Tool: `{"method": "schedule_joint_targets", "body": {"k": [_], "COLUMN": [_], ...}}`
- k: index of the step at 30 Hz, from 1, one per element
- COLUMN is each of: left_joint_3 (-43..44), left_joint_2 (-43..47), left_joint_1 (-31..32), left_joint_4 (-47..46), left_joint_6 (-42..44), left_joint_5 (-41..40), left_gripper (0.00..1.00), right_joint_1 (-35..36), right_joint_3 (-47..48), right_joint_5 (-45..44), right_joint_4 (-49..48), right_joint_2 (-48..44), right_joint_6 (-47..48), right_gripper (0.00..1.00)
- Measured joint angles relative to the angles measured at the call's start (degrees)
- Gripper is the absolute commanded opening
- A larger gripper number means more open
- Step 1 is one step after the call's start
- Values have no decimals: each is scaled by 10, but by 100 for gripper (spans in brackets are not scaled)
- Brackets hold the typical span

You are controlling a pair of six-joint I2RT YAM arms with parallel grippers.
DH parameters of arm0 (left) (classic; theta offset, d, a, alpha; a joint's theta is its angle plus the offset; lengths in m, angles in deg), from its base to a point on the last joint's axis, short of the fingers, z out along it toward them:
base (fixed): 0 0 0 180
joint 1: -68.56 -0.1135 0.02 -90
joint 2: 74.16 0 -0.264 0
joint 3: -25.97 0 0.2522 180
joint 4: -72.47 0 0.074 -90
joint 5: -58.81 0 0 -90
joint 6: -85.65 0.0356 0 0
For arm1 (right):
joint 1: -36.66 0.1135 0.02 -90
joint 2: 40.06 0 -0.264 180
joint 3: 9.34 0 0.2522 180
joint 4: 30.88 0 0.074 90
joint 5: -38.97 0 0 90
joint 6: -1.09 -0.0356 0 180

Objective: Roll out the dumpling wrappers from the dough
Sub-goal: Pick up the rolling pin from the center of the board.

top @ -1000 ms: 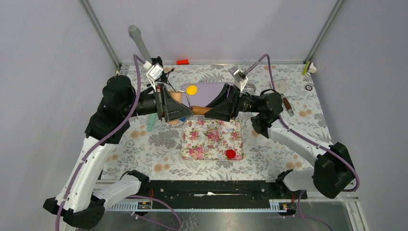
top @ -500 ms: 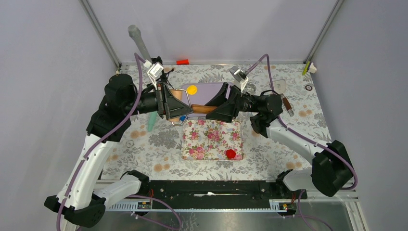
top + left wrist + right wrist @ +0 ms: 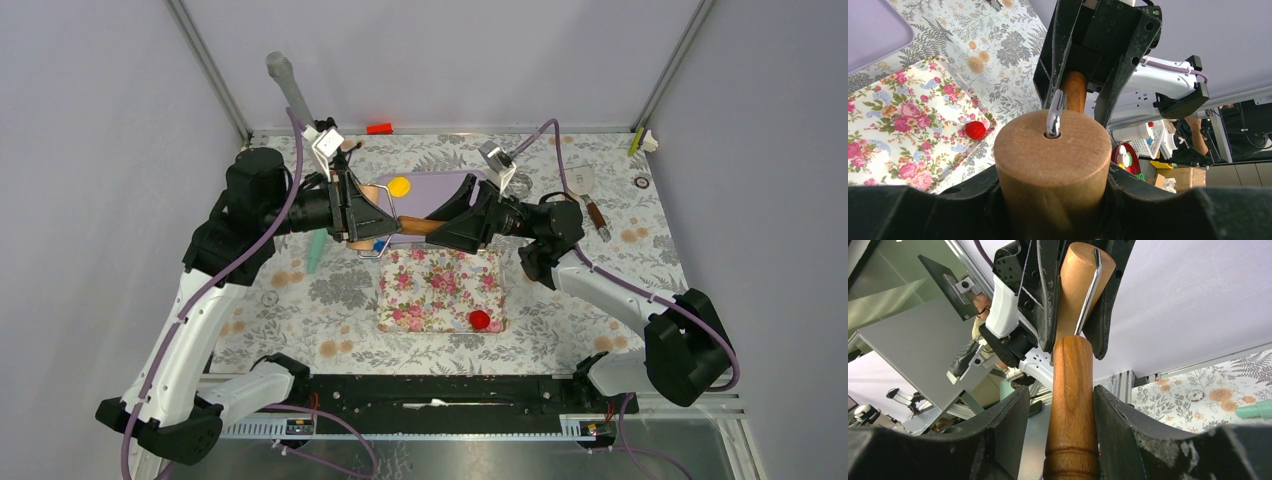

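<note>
1. A wooden rolling pin [image 3: 418, 228] is held level between both arms over the floral mat [image 3: 440, 290], at its 12 o'clock edge. The left arm is probably handing it to the right arm.
2. The left end effector [image 3: 372, 220] is closed partway, clamping the pale barrel end. The right end effector [image 3: 445, 232] straddles the dark handle, with a gap at one finger – whether it grips, I cannot tell.
3. The dough [image 3: 479, 320], a small red ball, sits unrolled at the mat's 5 o'clock corner. A yellow wrapper [image 3: 399, 186] lies on the purple board [image 3: 445, 188] – at 12 o'clock.
</note>
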Motion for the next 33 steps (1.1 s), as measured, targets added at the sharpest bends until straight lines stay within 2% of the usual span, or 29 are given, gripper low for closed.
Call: {"method": "schedule_joint_targets", "body": {"k": [9, 15, 24, 33], "left_joint_3": [0, 0, 0, 4], "left_joint_2": [2, 6, 6, 0], "left_joint_1": [-2, -1, -1, -2], "left_joint_4": [-2, -8, -9, -3], "left_joint_6": [5, 8, 8, 20], "left_joint_5": [-3, -2, -1, 2], "left_gripper": [0, 0, 0, 0], "right_joint_1": [0, 0, 0, 0], "right_joint_3": [-1, -1, -1, 0], "right_joint_5": [-12, -15, -18, -12], "right_joint_4": [-16, -35, -56, -56], "right_joint_2": [0, 5, 19, 25], "right_joint_6": [-7, -17, -31, -37], "right_gripper": [56, 46, 50, 46]}}
